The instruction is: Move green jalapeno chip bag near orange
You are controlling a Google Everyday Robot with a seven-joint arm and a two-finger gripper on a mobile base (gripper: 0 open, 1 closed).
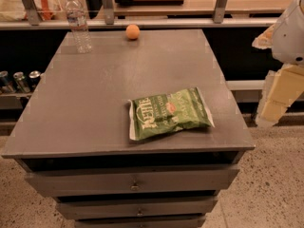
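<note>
The green jalapeno chip bag [168, 113] lies flat on the grey cabinet top [95, 94], near its front edge and right of centre. Its white "Kettle" lettering faces up. The orange [132, 31] sits at the far edge of the top, a little left of centre and well apart from the bag. My gripper [278, 99] hangs off the right side of the cabinet, beyond its right edge, below the white arm [289, 30]. It touches nothing on the top.
A clear plastic water bottle [79, 23] stands upright at the far left of the top, left of the orange. Drawers [133, 182] run below the front edge. Cans [19, 80] sit on a low shelf at the left. A shelf rail [152, 23] runs behind.
</note>
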